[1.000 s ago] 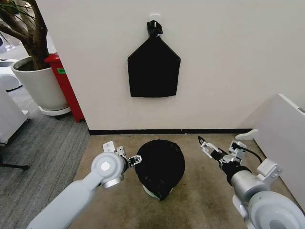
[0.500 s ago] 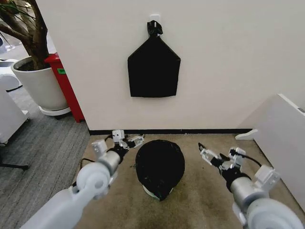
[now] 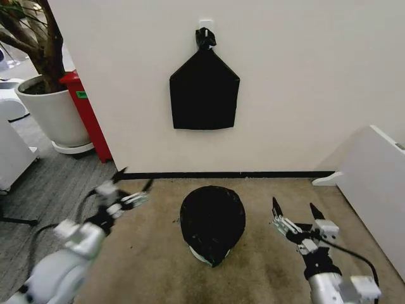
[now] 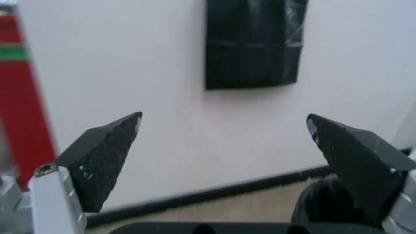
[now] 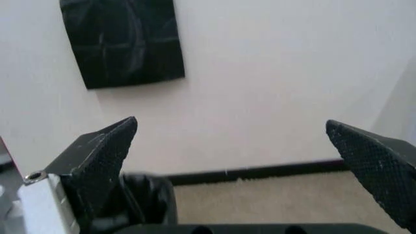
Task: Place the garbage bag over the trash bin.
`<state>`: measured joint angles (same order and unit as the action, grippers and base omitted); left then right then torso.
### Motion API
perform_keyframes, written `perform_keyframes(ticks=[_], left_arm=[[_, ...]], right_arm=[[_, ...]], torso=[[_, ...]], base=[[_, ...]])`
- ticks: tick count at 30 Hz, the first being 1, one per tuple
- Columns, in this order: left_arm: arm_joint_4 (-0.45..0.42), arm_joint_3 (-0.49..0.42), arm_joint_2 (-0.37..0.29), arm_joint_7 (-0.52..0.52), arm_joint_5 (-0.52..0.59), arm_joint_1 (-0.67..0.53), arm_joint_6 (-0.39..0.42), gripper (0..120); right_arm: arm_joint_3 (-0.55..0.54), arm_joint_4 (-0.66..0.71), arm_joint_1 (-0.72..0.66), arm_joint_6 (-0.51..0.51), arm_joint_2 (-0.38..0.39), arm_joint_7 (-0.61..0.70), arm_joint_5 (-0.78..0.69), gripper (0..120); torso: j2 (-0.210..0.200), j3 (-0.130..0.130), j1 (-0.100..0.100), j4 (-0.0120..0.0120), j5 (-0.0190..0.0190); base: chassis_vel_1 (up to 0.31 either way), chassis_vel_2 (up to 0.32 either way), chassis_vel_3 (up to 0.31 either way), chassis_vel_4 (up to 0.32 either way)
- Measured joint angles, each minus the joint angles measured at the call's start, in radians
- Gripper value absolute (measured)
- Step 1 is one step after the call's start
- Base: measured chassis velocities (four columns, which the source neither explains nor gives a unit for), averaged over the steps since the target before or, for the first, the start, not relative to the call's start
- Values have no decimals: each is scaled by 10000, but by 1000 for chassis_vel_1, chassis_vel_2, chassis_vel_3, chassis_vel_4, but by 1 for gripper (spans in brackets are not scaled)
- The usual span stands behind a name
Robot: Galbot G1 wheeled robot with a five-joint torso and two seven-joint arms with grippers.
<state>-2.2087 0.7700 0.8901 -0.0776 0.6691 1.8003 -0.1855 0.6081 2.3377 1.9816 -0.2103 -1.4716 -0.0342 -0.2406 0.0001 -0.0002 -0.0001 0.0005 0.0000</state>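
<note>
The garbage bag [image 3: 212,216] is a glossy black crinkled mound covering the trash bin, whose cream-white base [image 3: 197,254] peeks out at the bottom. It stands on the tan floor before the wall. My left gripper [image 3: 131,185] hangs open to the left of the bag, well apart from it. To the bag's right, my right gripper [image 3: 293,204] is open too, and nothing sits between its fingers. An edge of the bag shows in the left wrist view [image 4: 320,204] and the right wrist view [image 5: 147,200], beyond the spread fingers [image 4: 104,156] [image 5: 97,156].
A flat house-shaped black bag [image 3: 204,88] hangs on the wall above. A large white plant pot [image 3: 54,114] and a red cabinet [image 3: 88,117] stand at the left. A white panel [image 3: 376,183] leans at the right. Bare floor surrounds the bin.
My left gripper has left the bag's left side and swung back to the left. The right gripper has drawn back and lower. The bag and bin have not moved.
</note>
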Motion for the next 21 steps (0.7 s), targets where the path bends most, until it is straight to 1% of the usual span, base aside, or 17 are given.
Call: perform_keyframes(ticks=[1,2,3,5,8,12,13,14,16,18,21], left_arm=[[-116,182,163,-120,5,303,-2,100],[-343,483,499,-314,14,790,-4,100],[-343,483,499,-314,14,790,-4,100],[-714,794,951,-479,14,1476,13,100],[-1117,996,1475,-597,-184,2201,134,100],[-1287,1062,1754,-604,-296,2540,209,100],[-1330,1084,2064,-606,-475,2777,203,100],[-1323,1079,2225,-607,-579,2864,147,100],[-1307,1069,2324,-606,-632,2907,93,100],[-1289,1037,2576,-605,-719,3007,10,100],[-1426,965,2788,-540,-706,3031,41,100]], right_arm=[[71,-118,205,-233,-133,-151,0,100],[175,-291,528,-591,-311,-331,-19,100],[175,-291,528,-591,-311,-331,-19,100],[220,-478,950,-1047,-471,-475,-68,100],[253,-553,1466,-1374,-514,-610,-396,100],[312,-524,1625,-1454,-499,-629,-599,100],[402,-337,1728,-1431,-509,-838,-892,100],[424,-212,1747,-1329,-513,-929,-1011,100],[429,-149,1745,-1268,-509,-954,-1044,100],[428,-13,1689,-1151,-488,-999,-1032,100],[392,184,1537,-905,-523,-1012,-882,100]], torso=[[0,0,0,-3,1],[0,0,0,-3,-6],[0,0,0,-3,-6],[1,0,0,-4,2],[1,0,0,-6,-2],[1,1,0,-6,2],[1,1,0,-5,2],[1,1,0,-4,-3],[0,1,0,-6,-1],[0,2,0,-5,-2],[0,2,0,-4,1]], base=[[0,0,0,0],[0,0,0,0],[0,0,0,0],[0,0,0,0],[0,0,0,0],[0,0,0,0],[0,0,0,0],[0,0,0,0],[0,0,0,0],[0,0,0,0],[0,0,0,0]])
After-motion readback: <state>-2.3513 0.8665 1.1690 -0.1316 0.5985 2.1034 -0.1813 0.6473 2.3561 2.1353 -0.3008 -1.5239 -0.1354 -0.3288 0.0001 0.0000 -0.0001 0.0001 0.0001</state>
